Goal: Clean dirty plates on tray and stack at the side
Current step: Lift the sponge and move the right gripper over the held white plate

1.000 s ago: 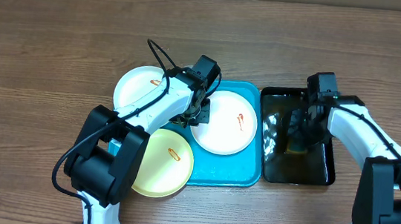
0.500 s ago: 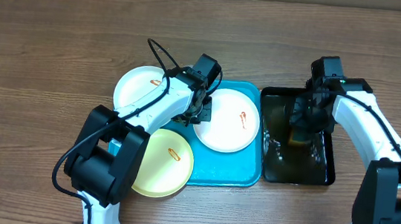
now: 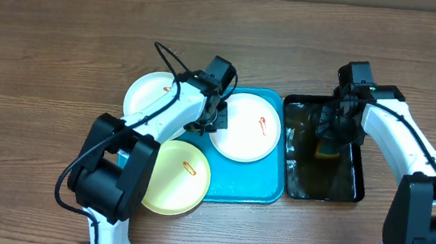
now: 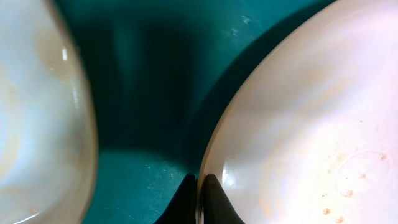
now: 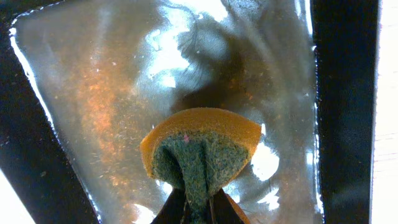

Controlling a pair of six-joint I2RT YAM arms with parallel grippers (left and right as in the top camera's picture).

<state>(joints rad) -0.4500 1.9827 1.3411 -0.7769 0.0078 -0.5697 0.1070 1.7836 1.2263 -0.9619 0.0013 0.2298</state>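
The turquoise tray (image 3: 263,190) holds a white plate (image 3: 244,128) with an orange-red smear. My left gripper (image 3: 212,121) is shut on that plate's left rim (image 4: 298,124), tilting it a little. A second white plate (image 3: 146,92) with a smear lies at the tray's back left, also seen in the left wrist view (image 4: 31,118). A pale yellow-green plate (image 3: 176,178) with a smear lies at the front left. My right gripper (image 3: 331,138) is shut on a folded orange and green sponge (image 5: 200,149) over the wet black tray (image 3: 351,185).
The black tray (image 5: 348,93) holds a film of murky water and stands just right of the turquoise tray. Brown wooden table (image 3: 55,48) lies all around. A cable loops over my left arm.
My left gripper has drawn the white plate slightly back and right on the tray. My right gripper has lifted the sponge slightly and shifted it within the black tray.
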